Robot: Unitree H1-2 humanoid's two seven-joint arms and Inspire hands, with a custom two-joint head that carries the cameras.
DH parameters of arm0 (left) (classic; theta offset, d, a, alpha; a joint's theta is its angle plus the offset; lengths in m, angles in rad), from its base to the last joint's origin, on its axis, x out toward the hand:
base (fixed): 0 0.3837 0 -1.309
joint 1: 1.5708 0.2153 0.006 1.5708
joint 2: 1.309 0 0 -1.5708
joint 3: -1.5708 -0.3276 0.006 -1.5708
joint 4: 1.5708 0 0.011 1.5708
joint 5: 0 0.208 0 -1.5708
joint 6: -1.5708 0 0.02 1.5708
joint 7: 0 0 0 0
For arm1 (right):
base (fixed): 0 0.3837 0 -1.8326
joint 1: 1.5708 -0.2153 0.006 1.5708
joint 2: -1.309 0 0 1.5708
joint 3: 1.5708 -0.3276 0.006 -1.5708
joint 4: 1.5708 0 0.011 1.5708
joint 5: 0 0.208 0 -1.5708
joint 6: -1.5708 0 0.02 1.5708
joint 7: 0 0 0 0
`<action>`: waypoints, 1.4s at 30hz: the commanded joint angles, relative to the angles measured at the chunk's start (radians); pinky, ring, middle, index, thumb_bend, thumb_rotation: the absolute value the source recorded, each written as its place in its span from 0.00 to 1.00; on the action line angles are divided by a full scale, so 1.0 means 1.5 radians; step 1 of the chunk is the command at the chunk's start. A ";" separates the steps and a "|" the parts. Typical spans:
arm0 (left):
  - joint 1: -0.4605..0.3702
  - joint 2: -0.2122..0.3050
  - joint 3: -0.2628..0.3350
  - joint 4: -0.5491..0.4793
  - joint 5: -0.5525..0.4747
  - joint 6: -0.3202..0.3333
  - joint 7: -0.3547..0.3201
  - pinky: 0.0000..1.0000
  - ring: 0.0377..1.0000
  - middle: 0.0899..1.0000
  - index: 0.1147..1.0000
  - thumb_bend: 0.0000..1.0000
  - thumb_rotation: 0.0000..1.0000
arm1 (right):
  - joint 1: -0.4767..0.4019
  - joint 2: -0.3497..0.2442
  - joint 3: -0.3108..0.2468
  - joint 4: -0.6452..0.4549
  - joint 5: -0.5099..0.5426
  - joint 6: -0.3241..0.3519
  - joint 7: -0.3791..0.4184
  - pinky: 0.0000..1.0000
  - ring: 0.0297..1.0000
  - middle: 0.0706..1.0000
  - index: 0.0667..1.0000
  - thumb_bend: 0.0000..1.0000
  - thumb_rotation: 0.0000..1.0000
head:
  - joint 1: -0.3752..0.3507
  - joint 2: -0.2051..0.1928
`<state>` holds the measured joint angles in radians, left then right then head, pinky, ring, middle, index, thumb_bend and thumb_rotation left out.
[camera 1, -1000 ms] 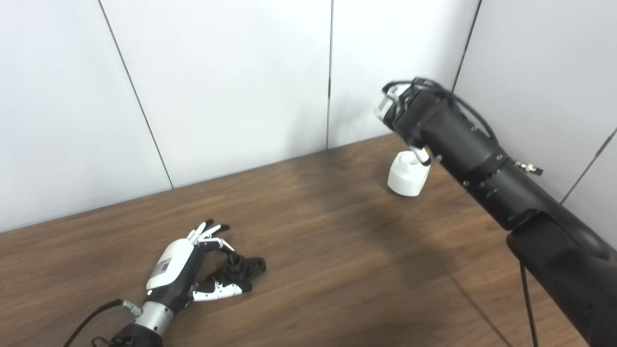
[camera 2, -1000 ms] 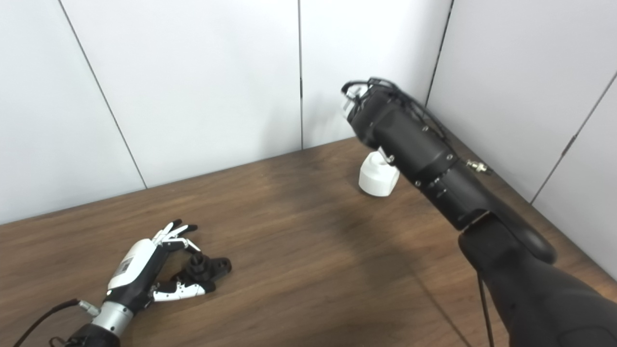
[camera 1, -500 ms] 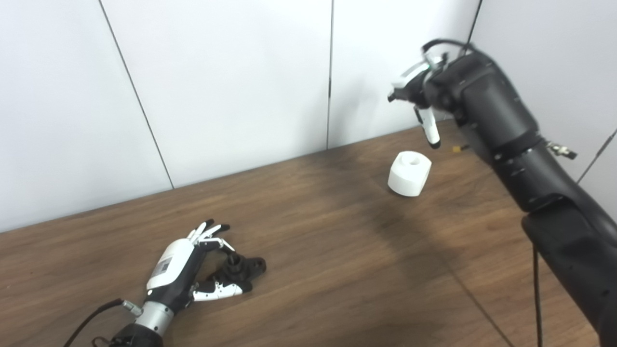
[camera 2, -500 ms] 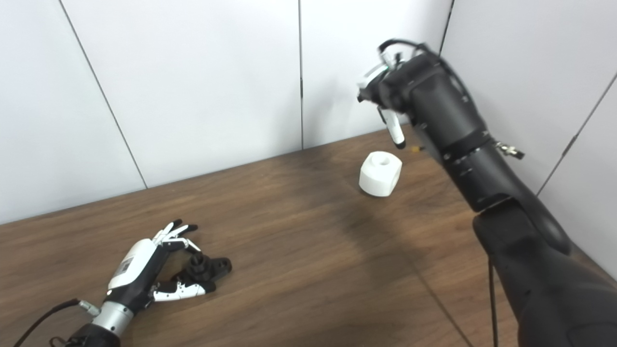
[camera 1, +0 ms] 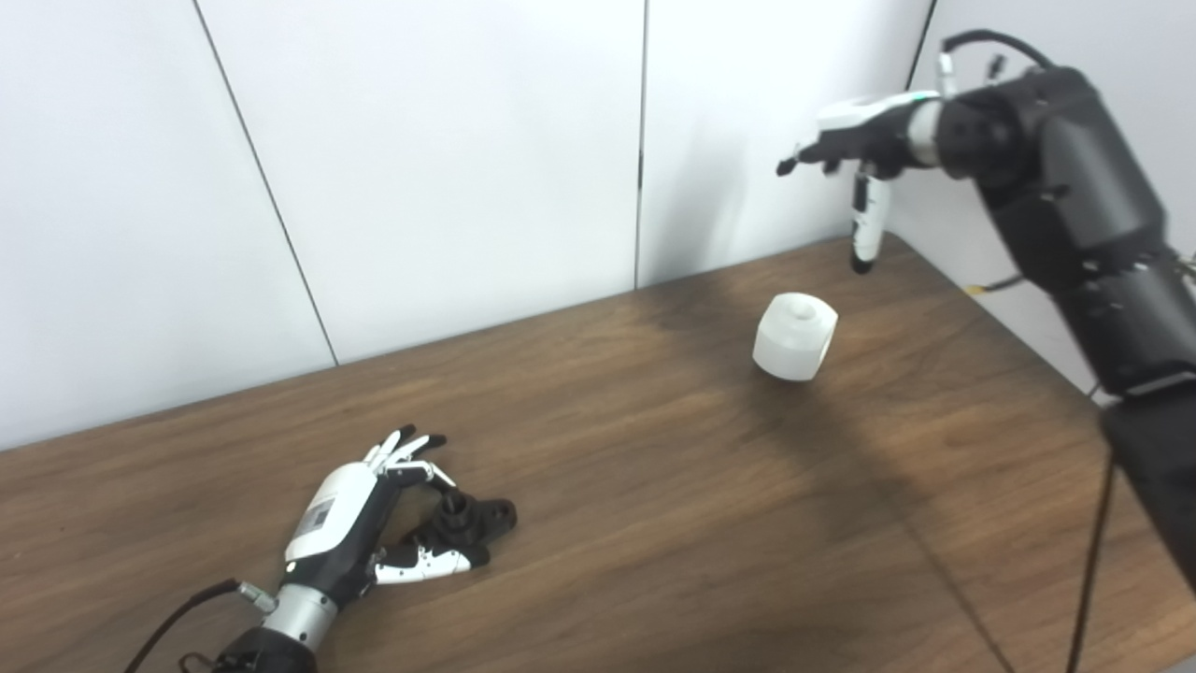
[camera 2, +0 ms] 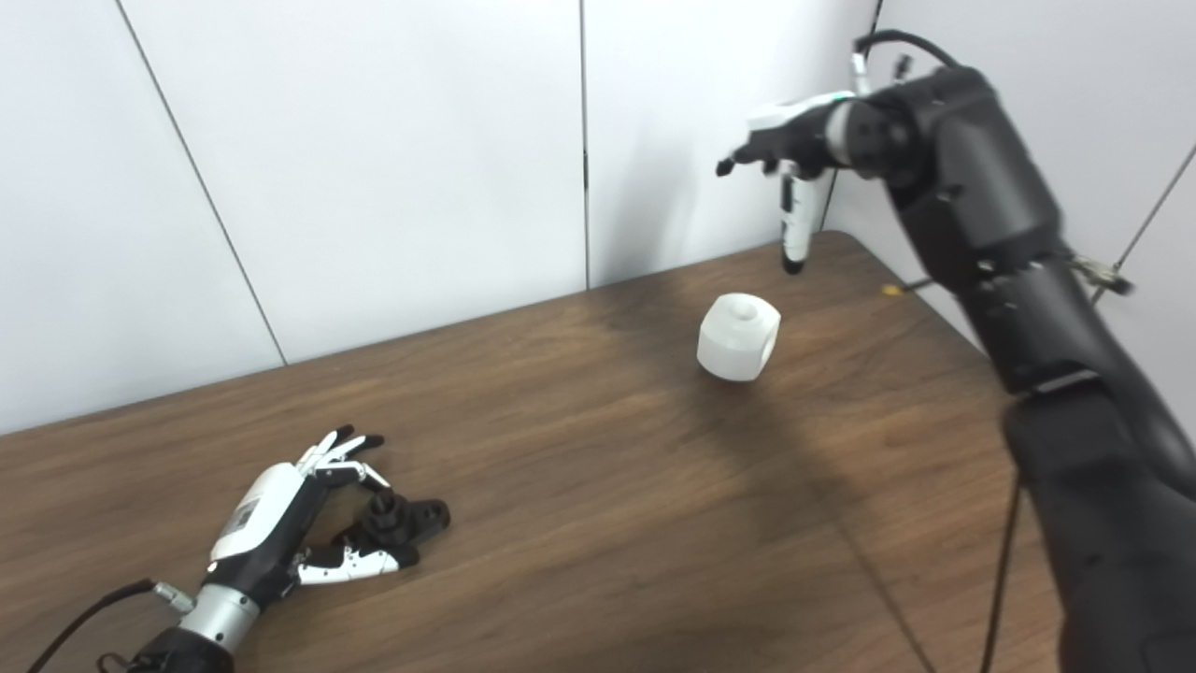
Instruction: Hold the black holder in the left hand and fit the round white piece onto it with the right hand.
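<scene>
The small black plastic holder (camera 1: 467, 520) is held on the brown wooden table (camera 1: 654, 523) between the left hand's thumb and bent index finger, while the round white piece (camera 1: 794, 336) sits ungrasped under the raised, spread-fingered right hand (camera 1: 855, 154).

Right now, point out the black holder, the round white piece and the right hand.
black holder (camera 1: 465, 520), left eye view, its upright post.
round white piece (camera 1: 794, 336), left eye view, its side.
right hand (camera 2: 792, 154), right eye view, its palm.

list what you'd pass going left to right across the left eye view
left robot hand → black holder → round white piece → right robot hand, raised above the wooden table
</scene>
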<state>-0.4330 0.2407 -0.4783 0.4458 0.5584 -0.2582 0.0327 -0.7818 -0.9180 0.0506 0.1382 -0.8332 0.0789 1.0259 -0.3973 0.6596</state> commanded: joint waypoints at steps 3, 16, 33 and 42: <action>0.057 0.010 -0.028 0.045 0.025 0.032 -0.051 1.00 1.00 0.89 0.41 0.52 0.06 | 0.007 -0.041 0.001 -0.019 0.048 -0.043 -0.066 0.77 0.92 0.97 0.94 0.85 0.00 | 0.003 0.001; 0.057 0.008 -0.028 0.046 0.021 0.034 -0.051 1.00 1.00 0.89 0.41 0.52 0.06 | 0.050 -0.078 0.051 0.012 0.072 -0.205 -0.218 0.73 0.86 0.91 0.93 0.91 0.02 | 0.009 0.003; 0.062 0.010 -0.029 0.037 0.020 0.035 -0.056 1.00 1.00 0.90 0.41 0.52 0.06 | 0.094 -0.065 0.074 -0.018 0.060 -0.189 -0.245 0.73 0.85 0.92 0.93 0.88 0.02 | 0.012 0.007; 0.065 0.012 -0.031 0.026 0.019 0.040 -0.062 1.00 1.00 0.90 0.42 0.52 0.06 | 0.104 -0.048 0.088 -0.005 0.045 -0.198 -0.276 0.72 0.84 0.90 0.91 0.89 0.04 | 0.017 0.009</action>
<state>-0.4302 0.2416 -0.4781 0.4425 0.5496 -0.2548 0.0318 -0.5853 -0.9660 0.1950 0.1427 -0.7593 -0.2113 0.6481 -0.3712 0.6719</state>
